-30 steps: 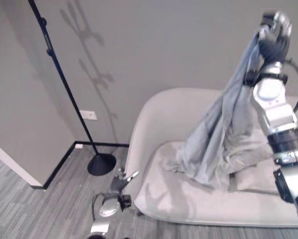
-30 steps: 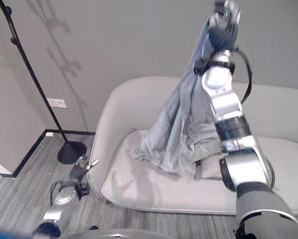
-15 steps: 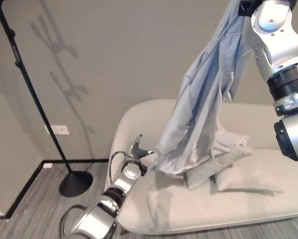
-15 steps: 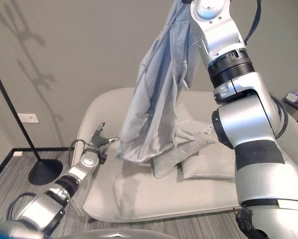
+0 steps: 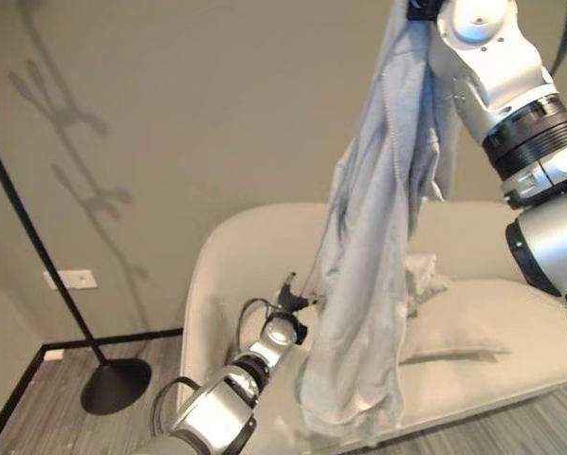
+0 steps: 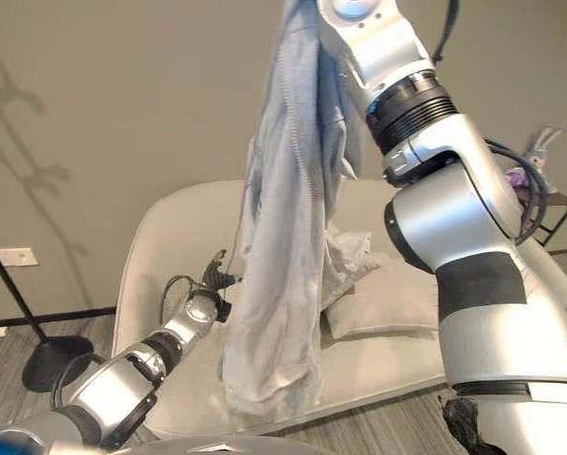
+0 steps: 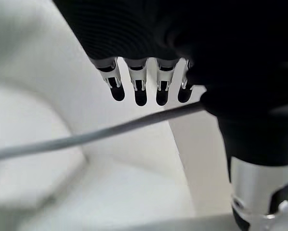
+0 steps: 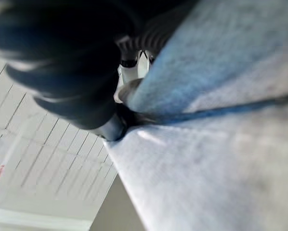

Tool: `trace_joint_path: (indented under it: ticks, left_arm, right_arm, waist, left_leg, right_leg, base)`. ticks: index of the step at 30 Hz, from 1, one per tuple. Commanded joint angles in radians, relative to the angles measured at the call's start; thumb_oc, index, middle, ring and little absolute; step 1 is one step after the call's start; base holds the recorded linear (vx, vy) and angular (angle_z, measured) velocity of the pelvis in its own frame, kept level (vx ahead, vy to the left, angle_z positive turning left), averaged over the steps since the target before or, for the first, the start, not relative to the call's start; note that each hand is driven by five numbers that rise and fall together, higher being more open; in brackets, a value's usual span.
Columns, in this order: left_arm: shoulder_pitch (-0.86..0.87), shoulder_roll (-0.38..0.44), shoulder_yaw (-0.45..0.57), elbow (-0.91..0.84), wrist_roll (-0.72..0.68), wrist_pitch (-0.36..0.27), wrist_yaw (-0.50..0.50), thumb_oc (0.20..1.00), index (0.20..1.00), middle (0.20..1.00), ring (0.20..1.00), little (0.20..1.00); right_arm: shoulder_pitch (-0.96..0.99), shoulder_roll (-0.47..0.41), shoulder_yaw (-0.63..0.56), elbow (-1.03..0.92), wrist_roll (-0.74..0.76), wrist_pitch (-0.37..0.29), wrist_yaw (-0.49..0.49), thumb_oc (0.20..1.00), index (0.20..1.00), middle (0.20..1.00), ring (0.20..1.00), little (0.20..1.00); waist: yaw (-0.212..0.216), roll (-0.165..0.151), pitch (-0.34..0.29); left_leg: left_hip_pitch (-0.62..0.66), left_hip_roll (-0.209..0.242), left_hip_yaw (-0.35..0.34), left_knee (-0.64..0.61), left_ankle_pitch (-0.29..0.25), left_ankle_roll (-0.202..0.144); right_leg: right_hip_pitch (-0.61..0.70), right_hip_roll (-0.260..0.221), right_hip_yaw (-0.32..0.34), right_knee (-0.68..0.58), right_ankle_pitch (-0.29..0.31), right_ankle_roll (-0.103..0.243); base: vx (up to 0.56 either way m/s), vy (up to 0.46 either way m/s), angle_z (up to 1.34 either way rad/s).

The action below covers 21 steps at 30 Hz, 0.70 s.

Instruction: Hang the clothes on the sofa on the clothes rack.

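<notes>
Garment (image 5: 378, 284) now higher off sofa (image 5: 511, 322)

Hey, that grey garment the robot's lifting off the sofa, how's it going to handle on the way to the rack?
Probably floppy: the grey garment hangs in long loose folds from the right hand. Likely light, since one hand carries it. Its low hem may drag on the sofa.

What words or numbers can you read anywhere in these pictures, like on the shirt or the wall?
None can be read.
The light blue garment held up by the right hand shows no print.
The white wall plate by the rack pole looks blank.
The sofa and its cushion carry no label that shows.
</notes>
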Motion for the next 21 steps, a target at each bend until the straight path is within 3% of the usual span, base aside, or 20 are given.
trace_joint_path:
  ticks: [1, 4, 6, 7, 15, 16, 17, 21]
  left_arm:
    - [-0.145, -0.091, -0.005, -0.046, -0.218, -0.092, -0.071, 1.000, 1.000, 1.000, 1.000, 1.000]
    - [-0.032, -0.114, -0.105, -0.252, -0.340, -0.110, -0.160, 1.000, 1.000, 1.000, 1.000, 1.000]
    - [-0.029, -0.112, -0.108, -0.254, -0.341, -0.109, -0.159, 1.000, 1.000, 1.000, 1.000, 1.000]
    - [0.042, -0.073, -0.147, -0.373, -0.412, -0.104, -0.208, 1.000, 1.000, 1.000, 1.000, 1.000]
    - [0.164, 0.065, -0.190, -0.664, -0.568, -0.060, -0.289, 1.000, 1.000, 1.000, 1.000, 1.000]
    - [0.167, 0.078, -0.196, -0.690, -0.575, -0.054, -0.295, 0.868, 0.868, 0.868, 0.868, 0.868]
    - [0.171, 0.089, -0.208, -0.703, -0.574, -0.041, -0.304, 0.200, 0.200, 0.200, 0.200, 0.200]
    - [0.183, 0.134, -0.218, -0.761, -0.577, -0.017, -0.332, 0.200, 0.200, 0.200, 0.200, 0.200]
  right_arm:
    - [-0.213, 0.024, 0.019, 0.084, -0.006, -0.027, -0.029, 0.200, 0.200, 0.200, 0.200, 0.200]
    - [-0.207, 0.014, 0.007, 0.071, -0.037, -0.024, -0.043, 0.200, 0.200, 0.200, 0.200, 0.200]
    - [-0.205, 0.014, 0.006, 0.071, -0.037, -0.024, -0.043, 0.200, 0.200, 0.200, 0.200, 0.200]
    - [-0.212, -0.005, 0.006, 0.077, -0.059, -0.012, -0.045, 0.200, 0.200, 0.200, 0.200, 0.200]
    - [-0.207, -0.011, -0.011, 0.107, -0.123, 0.029, -0.036, 0.200, 0.200, 0.200, 0.200, 0.200]
    - [-0.206, -0.005, -0.013, 0.109, -0.131, 0.033, -0.036, 0.200, 0.200, 0.200, 0.200, 0.200]
    - [-0.199, 0.004, -0.017, 0.106, -0.144, 0.033, -0.035, 0.200, 0.200, 0.200, 0.200, 0.200]
    - [-0.181, 0.037, -0.031, 0.107, -0.162, 0.035, -0.034, 0.200, 0.200, 0.200, 0.200, 0.200]
  waist:
    - [0.031, -0.011, 0.012]
    - [0.033, 0.002, 0.027]
    - [0.034, 0.001, 0.027]
    - [0.046, 0.004, 0.037]
    - [0.091, 0.012, 0.060]
    - [0.095, 0.012, 0.062]
    - [0.101, 0.014, 0.064]
    - [0.110, 0.015, 0.068]
  left_leg:
    - [-0.034, 0.080, -0.018, 0.004, 0.116, -0.091]
    - [-0.022, 0.081, -0.012, 0.006, 0.106, -0.087]
    - [-0.022, 0.081, -0.011, 0.006, 0.105, -0.087]
    - [-0.015, 0.083, -0.012, 0.010, 0.100, -0.082]
    - [-0.012, 0.078, -0.037, 0.038, 0.064, -0.064]
    - [-0.016, 0.077, -0.042, 0.046, 0.058, -0.061]
    - [-0.021, 0.075, -0.047, 0.055, 0.050, -0.058]
    - [-0.034, 0.072, -0.061, 0.087, 0.027, -0.050]
  right_leg:
    - [0.035, 0.013, -0.039, 0.011, -0.002, -0.039]
    - [0.033, 0.013, -0.028, 0.012, -0.005, -0.039]
    - [0.033, 0.013, -0.027, 0.012, -0.005, -0.039]
    - [0.038, 0.012, -0.025, 0.014, -0.007, -0.041]
    - [0.072, 0.008, -0.038, 0.015, -0.023, -0.045]
    - [0.076, 0.007, -0.039, 0.017, -0.026, -0.046]
    - [0.079, 0.005, -0.044, 0.021, -0.028, -0.047]
    - [0.086, 0.000, -0.050, 0.029, -0.036, -0.049]
  base:
    - [-0.05, -0.004, -0.15]
    - [-0.02, 0.002, -0.18]
    - [-0.01, -0.001, -0.08]
    - [-0.01, -0.002, -0.12]
    - [0.00, 0.004, 0.02]
    - [0.00, 0.006, 0.13]
    - [0.00, 0.001, 0.18]
    - [0.00, -0.002, 0.14]
